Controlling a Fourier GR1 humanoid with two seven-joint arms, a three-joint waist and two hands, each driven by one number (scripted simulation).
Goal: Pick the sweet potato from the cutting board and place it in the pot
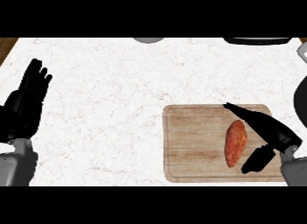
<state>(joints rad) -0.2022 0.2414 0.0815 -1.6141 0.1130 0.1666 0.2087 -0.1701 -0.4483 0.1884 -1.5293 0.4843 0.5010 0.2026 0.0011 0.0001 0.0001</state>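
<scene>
Two hands in view. Right hand (266,131) is over the right part of the cutting board (194,148), fingers straight and spread from the thumb, holding nothing. Fingers point up-left past the top end of the sweet potato (235,143); thumb sits low, just beside its lower right end. Contact: can't tell from this angle. Sweet potato lies lengthwise on the board, right of centre, orange-red, roughly upright in the frame. Board is light wood, on the white marble counter (117,87). Pot (305,103), dark, is at the right edge, mostly cut off, just beyond the board's right side. Left hand (23,105) rests open at the left edge, fingers up, well apart from the board.
</scene>
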